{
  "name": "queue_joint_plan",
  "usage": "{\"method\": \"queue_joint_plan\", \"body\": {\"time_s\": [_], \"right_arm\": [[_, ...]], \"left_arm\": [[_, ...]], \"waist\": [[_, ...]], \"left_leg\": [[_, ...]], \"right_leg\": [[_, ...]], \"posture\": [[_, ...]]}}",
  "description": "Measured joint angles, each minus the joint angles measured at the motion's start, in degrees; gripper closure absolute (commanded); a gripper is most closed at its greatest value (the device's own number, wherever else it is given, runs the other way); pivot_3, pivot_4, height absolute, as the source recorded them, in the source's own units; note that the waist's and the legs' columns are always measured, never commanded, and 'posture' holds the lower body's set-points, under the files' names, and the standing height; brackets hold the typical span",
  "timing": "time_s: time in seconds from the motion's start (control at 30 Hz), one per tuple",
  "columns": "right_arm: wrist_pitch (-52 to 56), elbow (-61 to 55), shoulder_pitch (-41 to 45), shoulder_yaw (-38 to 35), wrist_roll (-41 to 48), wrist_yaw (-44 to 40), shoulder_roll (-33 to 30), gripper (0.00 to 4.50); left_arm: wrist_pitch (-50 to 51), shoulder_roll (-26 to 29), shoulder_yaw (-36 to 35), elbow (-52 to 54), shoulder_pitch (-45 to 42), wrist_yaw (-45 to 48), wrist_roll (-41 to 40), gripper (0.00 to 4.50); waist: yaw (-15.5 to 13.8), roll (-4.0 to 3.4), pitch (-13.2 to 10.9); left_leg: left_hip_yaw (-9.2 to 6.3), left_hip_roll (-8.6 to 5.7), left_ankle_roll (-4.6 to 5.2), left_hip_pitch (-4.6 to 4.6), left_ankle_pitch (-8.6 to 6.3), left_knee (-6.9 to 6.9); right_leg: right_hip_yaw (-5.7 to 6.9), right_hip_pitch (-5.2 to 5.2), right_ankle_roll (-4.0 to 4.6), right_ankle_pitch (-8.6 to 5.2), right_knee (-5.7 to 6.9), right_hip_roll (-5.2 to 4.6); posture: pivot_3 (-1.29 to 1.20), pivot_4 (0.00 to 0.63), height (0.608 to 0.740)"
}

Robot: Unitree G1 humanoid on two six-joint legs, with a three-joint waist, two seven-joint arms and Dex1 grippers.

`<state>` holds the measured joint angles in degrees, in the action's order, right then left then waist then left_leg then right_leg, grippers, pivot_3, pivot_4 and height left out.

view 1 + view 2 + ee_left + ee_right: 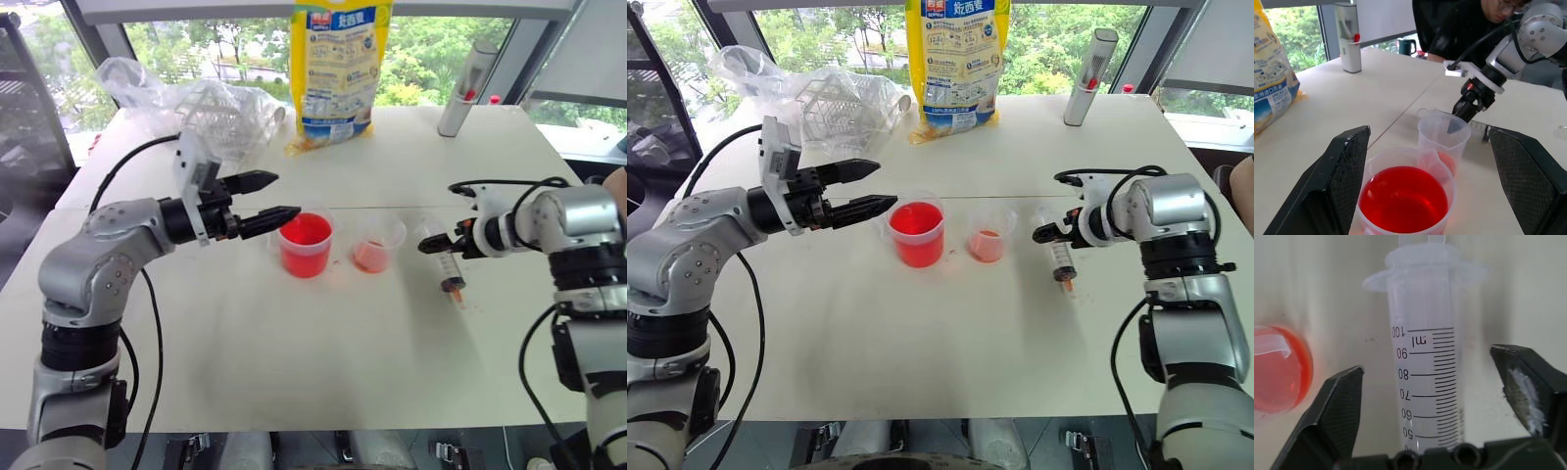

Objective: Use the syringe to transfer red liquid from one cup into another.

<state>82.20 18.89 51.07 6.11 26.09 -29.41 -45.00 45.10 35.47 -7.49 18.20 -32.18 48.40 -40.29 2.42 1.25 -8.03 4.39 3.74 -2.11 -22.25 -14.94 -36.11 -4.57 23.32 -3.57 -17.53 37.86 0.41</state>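
A white table (294,352) holds the vivid-red beaker (305,245) at centre, the smaller pink cup (375,244) just right of it, and the syringe (444,266) lying further right. The left gripper (263,201) hovers released beside the beaker; the right gripper (431,245), released, straddles the syringe's barrel.

White table (294,362), wide windows (245,44) behind, green trees, daylight.
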Motion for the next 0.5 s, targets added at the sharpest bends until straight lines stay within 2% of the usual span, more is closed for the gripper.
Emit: {"method": "queue_joint_plan", "body": {"time_s": [0.17,0.3,0.5], "right_arm": [[-5.45,-18.10,-4.70,-2.01,3.46,-10.21,-10.78,0.04],[-12.36,-34.28,-12.35,-10.61,10.99,-23.00,-18.59,0.04],[-16.87,-42.93,-21.83,-20.09,16.04,-30.28,-21.56,0.04]], "left_arm": [[1.48,2.63,-0.39,0.68,0.99,0.11,-1.53,0.53],[3.11,5.25,-1.09,1.27,1.72,0.22,-3.05,0.53],[4.48,8.39,-2.35,2.01,3.14,0.88,-5.18,0.53]], "waist": [[0.01,-0.03,-0.02],[0.16,-0.01,-0.03],[0.08,0.04,-0.06]], "left_leg": [[-0.04,0.01,0.00,-0.02,0.00,0.11],[-0.08,0.04,0.00,0.15,-0.01,0.12],[-0.03,0.08,0.00,0.31,-0.01,0.07]], "right_leg": [[0.04,0.02,-0.03,-0.02,-0.08,0.01],[0.08,-0.16,-0.03,-0.02,-0.12,0.04],[0.06,-0.35,-0.02,-0.03,-0.18,-0.06]], "posture": [[0.00,0.150,0.740],[0.00,0.150,0.740],[0.00,0.150,0.740]]}}
